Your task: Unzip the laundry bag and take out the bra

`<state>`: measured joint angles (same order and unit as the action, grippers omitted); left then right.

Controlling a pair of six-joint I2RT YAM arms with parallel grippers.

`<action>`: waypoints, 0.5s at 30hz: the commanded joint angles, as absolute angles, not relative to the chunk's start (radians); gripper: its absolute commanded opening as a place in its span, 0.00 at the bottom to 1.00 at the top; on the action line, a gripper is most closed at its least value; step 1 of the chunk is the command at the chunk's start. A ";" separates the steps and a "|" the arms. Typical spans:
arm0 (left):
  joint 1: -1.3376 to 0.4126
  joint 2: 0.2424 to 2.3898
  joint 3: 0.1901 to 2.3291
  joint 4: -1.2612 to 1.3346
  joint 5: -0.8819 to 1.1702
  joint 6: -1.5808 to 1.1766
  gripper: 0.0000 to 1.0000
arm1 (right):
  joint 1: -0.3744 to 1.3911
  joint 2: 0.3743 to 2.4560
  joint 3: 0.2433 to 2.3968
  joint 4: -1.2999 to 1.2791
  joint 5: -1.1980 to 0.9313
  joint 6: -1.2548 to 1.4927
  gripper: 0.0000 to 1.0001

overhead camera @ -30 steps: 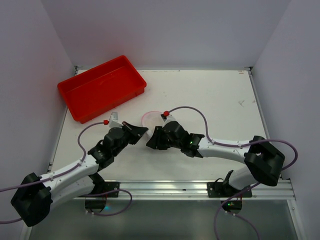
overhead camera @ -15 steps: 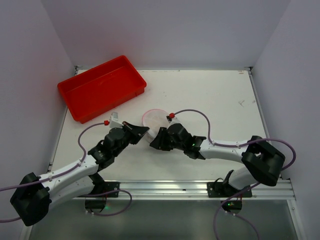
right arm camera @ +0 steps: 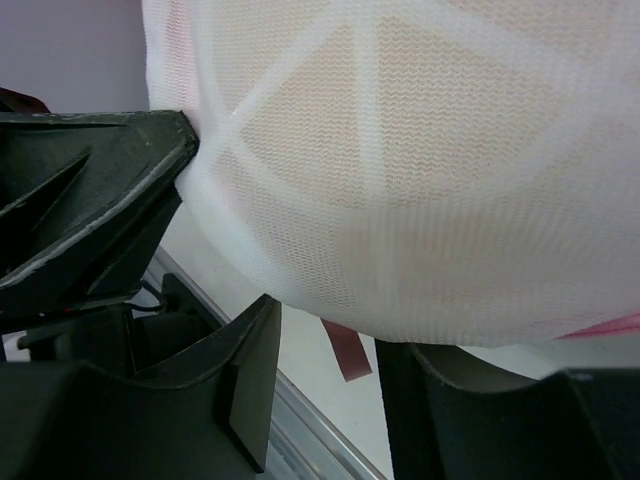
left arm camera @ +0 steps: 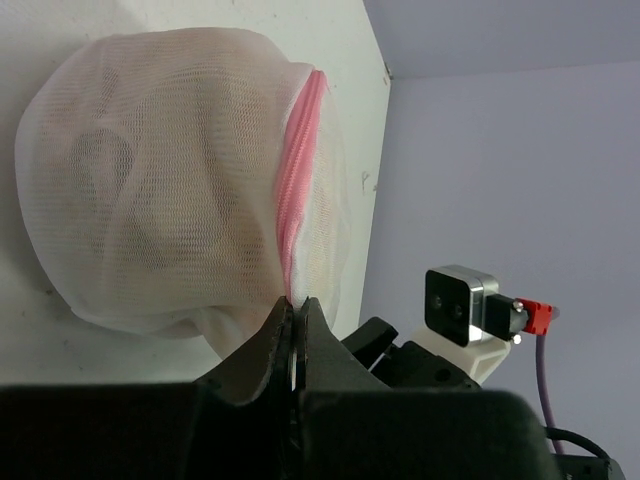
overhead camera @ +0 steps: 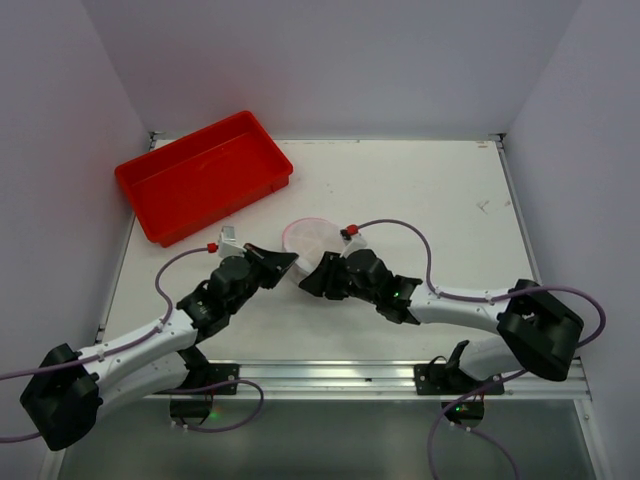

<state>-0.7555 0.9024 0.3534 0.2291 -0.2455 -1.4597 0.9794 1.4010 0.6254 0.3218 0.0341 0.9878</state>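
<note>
The laundry bag, a round white mesh pouch, sits between my two grippers at the table's middle. In the left wrist view the bag shows its pink zipper, still zipped along the part I can see. My left gripper is shut on the bag's edge at the zipper's near end. The bra shows only as peach fabric through the mesh. My right gripper is open just under the bag, with a dark red zipper tab hanging between the jaws. In the top view my left gripper and my right gripper are close together.
A red plastic tray stands at the back left, apart from the bag. The table's near metal rail runs close below both grippers. My left gripper's black fingers crowd the left of the right wrist view.
My right arm has drawn back and to the right, uncovering more of the bag. The bag now shows as a fuller round. My left gripper has barely moved.
</note>
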 commanded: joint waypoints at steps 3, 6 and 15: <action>-0.773 0.933 0.419 0.226 -0.299 -1.479 0.00 | 0.973 1.264 0.591 0.298 0.109 0.999 0.53; -0.773 0.966 0.436 0.232 -0.307 -1.494 0.00 | 0.974 1.189 0.607 0.209 0.165 0.983 0.57; -0.773 1.026 0.474 0.255 -0.310 -1.540 0.00 | 0.974 1.153 0.634 0.236 0.102 0.962 0.57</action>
<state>-0.7662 1.0130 0.4160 0.2222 -0.2626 -1.5089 0.9764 1.1397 0.5964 0.1886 0.1257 0.9756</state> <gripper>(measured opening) 0.015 0.568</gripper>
